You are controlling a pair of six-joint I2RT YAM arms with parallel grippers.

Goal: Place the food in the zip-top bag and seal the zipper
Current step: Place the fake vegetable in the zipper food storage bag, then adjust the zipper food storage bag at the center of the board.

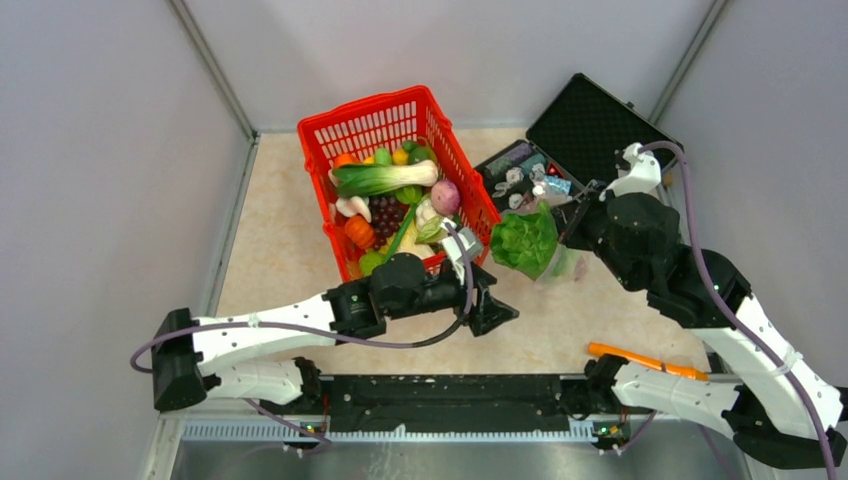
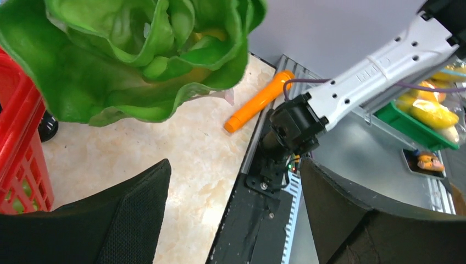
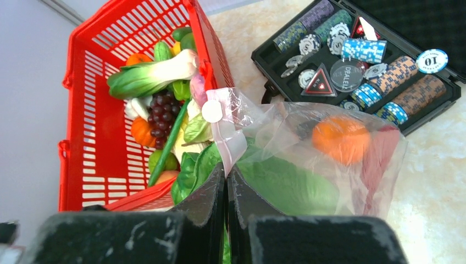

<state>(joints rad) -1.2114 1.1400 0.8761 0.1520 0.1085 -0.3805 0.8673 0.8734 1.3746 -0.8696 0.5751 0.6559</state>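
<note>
From above, the right gripper [image 1: 572,228] held the zip-top bag [image 1: 563,266] off the table [image 1: 280,250], between the red basket [image 1: 400,130] and the open black case [image 1: 590,125]. The lettuce [image 1: 524,240] bulged from the bag's left side. The left gripper [image 1: 497,306] hung just below and left of it. An orange tube [image 1: 645,360] lay apart near the right arm's base.

The left wrist alone showed that gripper's dark fingers [image 2: 110,220] spread wide and empty, with ruffled green lettuce leaves overhead and the tube beyond.

The right wrist alone showed the bag's contents. Both fingers were pressed together on the clear film beside the pale zipper [image 3: 226,137] strip. Lettuce filled the near part, with an orange round [image 3: 340,137] and something reddish, too blurred to name, behind. Poker chips [image 3: 357,49] filled the case.
</note>
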